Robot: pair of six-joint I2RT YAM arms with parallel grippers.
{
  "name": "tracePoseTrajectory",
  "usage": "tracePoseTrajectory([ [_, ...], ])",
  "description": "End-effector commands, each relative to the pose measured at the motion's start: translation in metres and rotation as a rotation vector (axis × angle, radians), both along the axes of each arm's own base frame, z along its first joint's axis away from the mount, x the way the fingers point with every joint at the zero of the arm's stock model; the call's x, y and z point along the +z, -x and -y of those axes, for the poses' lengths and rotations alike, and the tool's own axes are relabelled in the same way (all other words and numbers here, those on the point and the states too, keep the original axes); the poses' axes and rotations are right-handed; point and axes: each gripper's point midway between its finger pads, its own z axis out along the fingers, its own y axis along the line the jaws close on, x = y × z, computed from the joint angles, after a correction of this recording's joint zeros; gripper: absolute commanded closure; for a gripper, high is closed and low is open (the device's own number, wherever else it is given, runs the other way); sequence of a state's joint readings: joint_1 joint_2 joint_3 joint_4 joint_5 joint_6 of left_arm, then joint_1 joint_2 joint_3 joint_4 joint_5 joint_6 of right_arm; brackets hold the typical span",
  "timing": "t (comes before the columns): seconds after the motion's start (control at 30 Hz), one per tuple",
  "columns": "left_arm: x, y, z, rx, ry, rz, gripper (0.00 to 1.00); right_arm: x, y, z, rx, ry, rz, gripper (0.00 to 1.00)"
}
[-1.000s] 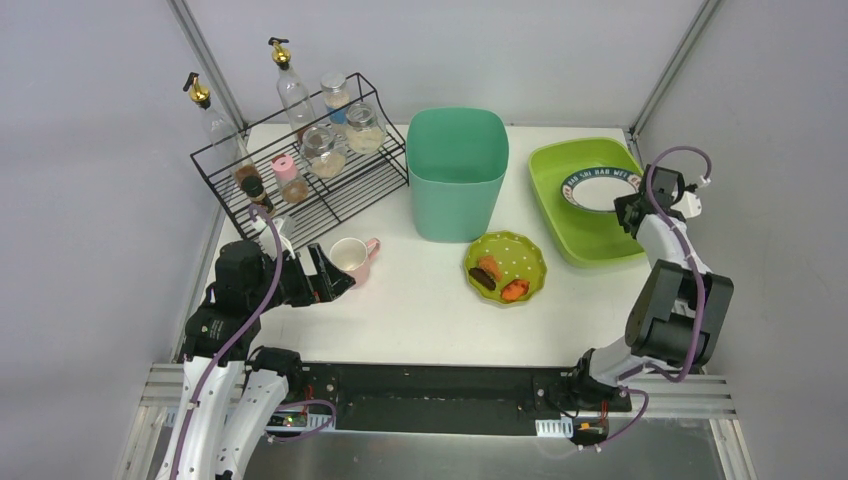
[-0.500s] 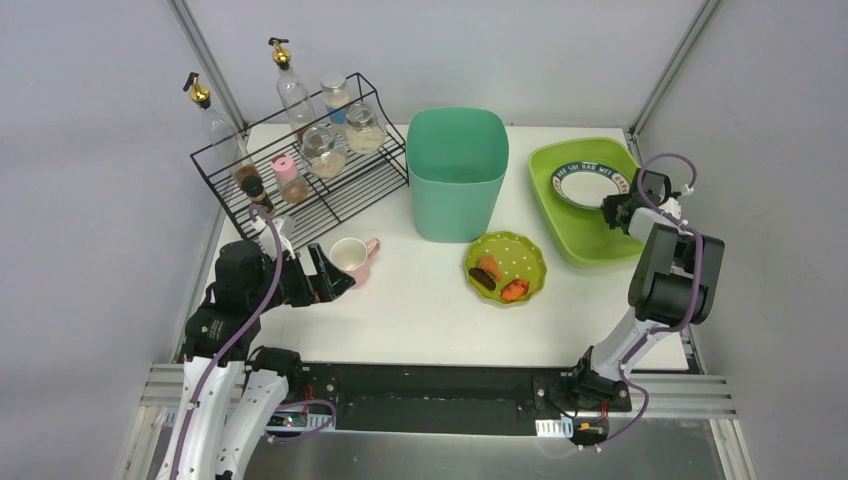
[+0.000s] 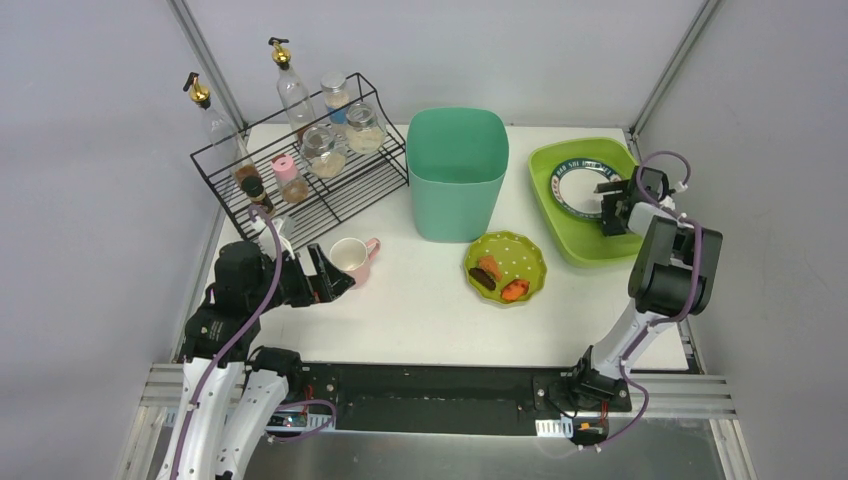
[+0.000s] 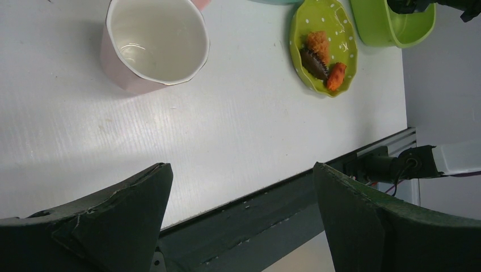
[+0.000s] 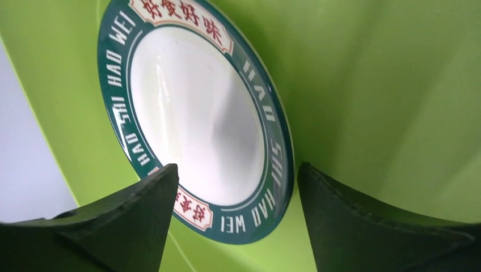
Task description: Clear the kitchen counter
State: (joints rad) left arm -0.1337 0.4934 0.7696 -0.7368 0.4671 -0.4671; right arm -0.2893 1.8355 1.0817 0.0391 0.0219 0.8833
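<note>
**Both grippers stood open: the right over a plate in the tray, the left beside a mug.**

At the upper right of the overhead frame, the right gripper [image 3: 607, 204] reached into the lime-green tray [image 3: 590, 250]. Its fingers were spread wide to either side of the green-rimmed plate [image 3: 577, 186] lying there, and they were not clamped on it. At the lower left, the left gripper [image 3: 335, 272] had its fingers fully apart and empty, just short of the pink mug [image 3: 350, 257]. The kitchen counter [image 3: 420, 315], a white tabletop, filled the middle of the frame. On it stood the mug, a dotted green dish [image 3: 530, 255] holding food pieces, a teal bin [image 3: 455, 175] and, at the upper left, a black wire rack [image 3: 335, 200] with jars and bottles.
</note>
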Motion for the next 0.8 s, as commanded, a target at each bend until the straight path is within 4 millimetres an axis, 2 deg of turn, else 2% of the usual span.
tracePoseTrajectory([
  [0.0, 0.007, -0.004, 0.000, -0.002, 0.004, 0.053, 0.00, 0.038, 0.011, -0.004, 0.075, 0.051, -0.012, 0.18],
  [0.13, 0.009, -0.003, 0.000, -0.004, 0.007, 0.065, 0.00, 0.074, 0.031, -0.009, 0.136, 0.113, -0.047, 0.17],
  [0.23, 0.011, -0.002, 0.001, -0.008, 0.010, 0.070, 0.00, 0.109, 0.049, -0.017, 0.168, 0.191, -0.014, 0.17],
  [0.37, 0.011, -0.001, 0.002, -0.013, 0.013, 0.074, 0.00, 0.148, 0.080, -0.055, 0.274, 0.240, 0.023, 0.15],
  [0.47, 0.012, 0.000, 0.002, -0.013, 0.014, 0.079, 0.00, 0.170, 0.110, -0.084, 0.343, 0.283, 0.086, 0.16],
  [0.6, 0.013, 0.001, 0.001, -0.013, 0.014, 0.088, 0.00, 0.177, 0.159, -0.125, 0.468, 0.240, 0.135, 0.17],
  [0.7, 0.014, 0.001, 0.001, -0.012, 0.014, 0.091, 0.00, 0.170, 0.193, -0.152, 0.557, 0.206, 0.132, 0.18],
  [0.77, 0.013, 0.001, 0.001, -0.012, 0.014, 0.091, 0.00, 0.159, 0.213, -0.160, 0.585, 0.183, 0.095, 0.19],
])
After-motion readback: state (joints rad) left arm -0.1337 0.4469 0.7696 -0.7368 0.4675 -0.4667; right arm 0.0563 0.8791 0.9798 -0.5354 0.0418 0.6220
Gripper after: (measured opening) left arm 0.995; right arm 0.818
